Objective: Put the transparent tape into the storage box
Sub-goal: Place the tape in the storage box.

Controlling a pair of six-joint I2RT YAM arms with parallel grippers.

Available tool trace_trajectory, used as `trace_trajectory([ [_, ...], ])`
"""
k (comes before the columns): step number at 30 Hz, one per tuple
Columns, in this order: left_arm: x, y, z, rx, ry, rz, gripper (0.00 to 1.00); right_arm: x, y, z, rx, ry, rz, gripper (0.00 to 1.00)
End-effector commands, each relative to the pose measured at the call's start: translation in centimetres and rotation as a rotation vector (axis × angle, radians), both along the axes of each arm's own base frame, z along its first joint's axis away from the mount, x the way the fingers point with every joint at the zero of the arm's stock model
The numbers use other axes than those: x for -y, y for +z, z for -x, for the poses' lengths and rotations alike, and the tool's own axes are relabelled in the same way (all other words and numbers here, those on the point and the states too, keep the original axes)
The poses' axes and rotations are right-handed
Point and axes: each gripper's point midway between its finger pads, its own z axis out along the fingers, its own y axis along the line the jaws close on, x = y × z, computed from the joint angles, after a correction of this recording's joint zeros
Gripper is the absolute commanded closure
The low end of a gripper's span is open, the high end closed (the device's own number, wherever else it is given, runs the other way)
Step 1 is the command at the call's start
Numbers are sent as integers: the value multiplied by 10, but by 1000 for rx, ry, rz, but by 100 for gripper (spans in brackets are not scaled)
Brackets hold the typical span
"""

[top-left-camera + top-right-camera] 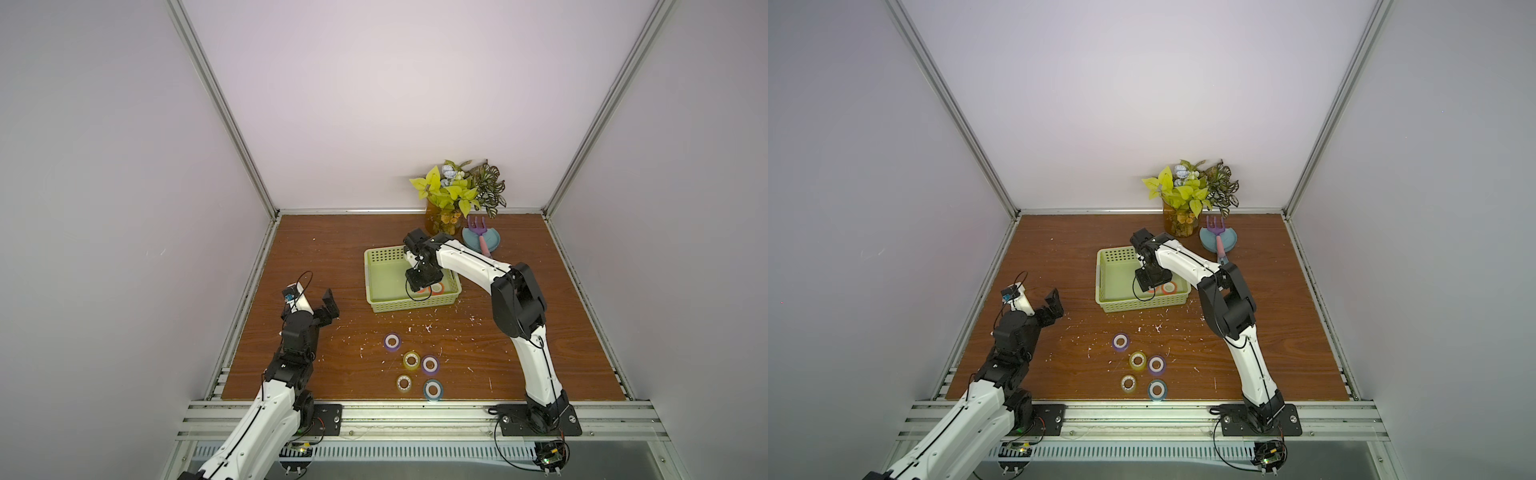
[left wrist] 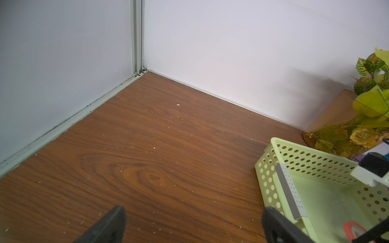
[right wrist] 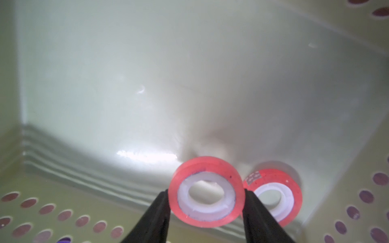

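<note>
Tape roll (image 3: 207, 166), half-hidden from above, sits clamped in right pincer (image 3: 206, 192); left pincer (image 2: 194, 209) apart.

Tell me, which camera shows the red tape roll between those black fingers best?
Right wrist view: the red tape roll fills the foreground, clamped in the right gripper inside the storage box. In both top views the gripper hides nearly all of it. The left wrist view catches part of a red roll, perhaps this one.
</note>
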Motion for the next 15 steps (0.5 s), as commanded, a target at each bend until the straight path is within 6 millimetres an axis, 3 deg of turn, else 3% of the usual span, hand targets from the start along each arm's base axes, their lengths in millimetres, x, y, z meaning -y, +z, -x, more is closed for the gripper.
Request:
trace_trajectory([
  [1, -2, 1, 0, 11, 8, 2, 1, -4, 13, -6, 21, 0, -34, 42],
  [8, -1, 2, 0, 9, -4, -7, 1, -3, 30, -9, 49, -5, -53, 32],
  [15, 9, 10, 0, 33, -69, -14, 1, 5, 73, -10, 124, -19, -93, 26],
])
